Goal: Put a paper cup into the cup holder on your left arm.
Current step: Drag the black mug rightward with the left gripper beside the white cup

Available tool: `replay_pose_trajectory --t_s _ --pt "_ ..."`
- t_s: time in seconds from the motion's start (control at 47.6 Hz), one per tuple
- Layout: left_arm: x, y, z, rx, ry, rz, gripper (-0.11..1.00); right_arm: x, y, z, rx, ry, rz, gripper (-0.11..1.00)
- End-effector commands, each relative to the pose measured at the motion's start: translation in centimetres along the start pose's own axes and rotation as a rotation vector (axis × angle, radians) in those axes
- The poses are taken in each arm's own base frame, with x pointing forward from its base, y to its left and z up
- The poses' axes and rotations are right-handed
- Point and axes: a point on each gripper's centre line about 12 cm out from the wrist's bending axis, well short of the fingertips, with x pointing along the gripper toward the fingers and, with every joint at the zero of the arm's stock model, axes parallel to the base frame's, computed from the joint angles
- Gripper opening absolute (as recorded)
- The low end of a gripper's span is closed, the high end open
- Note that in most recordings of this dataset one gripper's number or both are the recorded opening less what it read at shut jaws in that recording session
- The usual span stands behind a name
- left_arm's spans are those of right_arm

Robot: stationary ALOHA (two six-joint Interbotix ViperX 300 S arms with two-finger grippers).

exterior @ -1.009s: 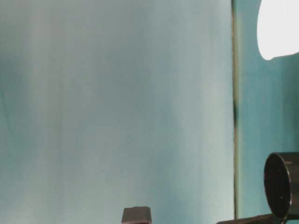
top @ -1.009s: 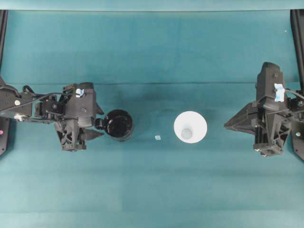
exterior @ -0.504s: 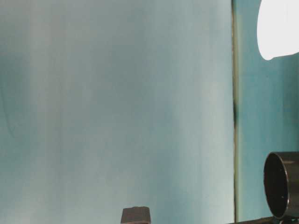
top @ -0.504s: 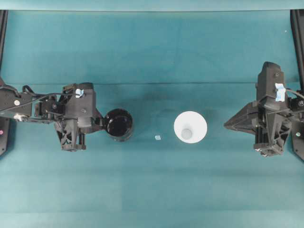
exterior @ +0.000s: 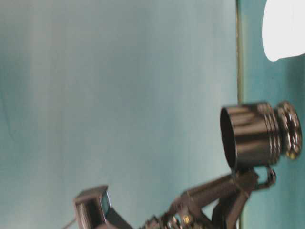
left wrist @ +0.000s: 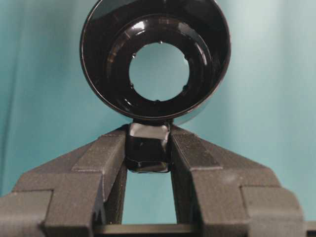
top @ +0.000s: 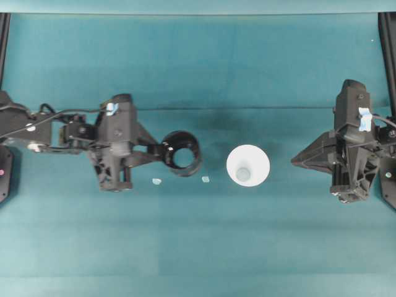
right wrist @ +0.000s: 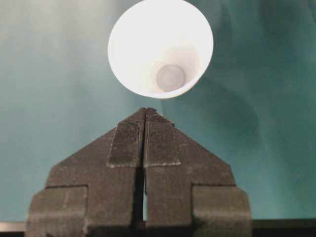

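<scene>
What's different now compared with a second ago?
The left gripper has closed on the cup holder's side tab and lifted the holder off the table, carrying it a little toward the paper cup. Where the holder stood, a second small pale scrap now shows. The paper cup, the other scrap and the shut right gripper stayed as they were.

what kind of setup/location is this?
Likely a robotics lab bench: two arms over a teal-covered table, the left gripper holding a cup holder, the right gripper shut, a lone paper cup.
</scene>
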Motion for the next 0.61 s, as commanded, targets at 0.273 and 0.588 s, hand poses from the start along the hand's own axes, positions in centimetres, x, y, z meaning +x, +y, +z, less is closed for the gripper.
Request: replay_pose_trajectory --t_s 0.273,0.588 --pt "2.6 0.1 1.6 0.003 0.043 -0.001 0.29 -0.2 -0.3 0.7 0.006 -0.025 -0.010 -0.04" --pt "4.0 -0.6 0.7 0.008 0.091 -0.016 0.29 -0.2 -0.3 0.7 -0.004 -0.026 -0.014 -0.04"
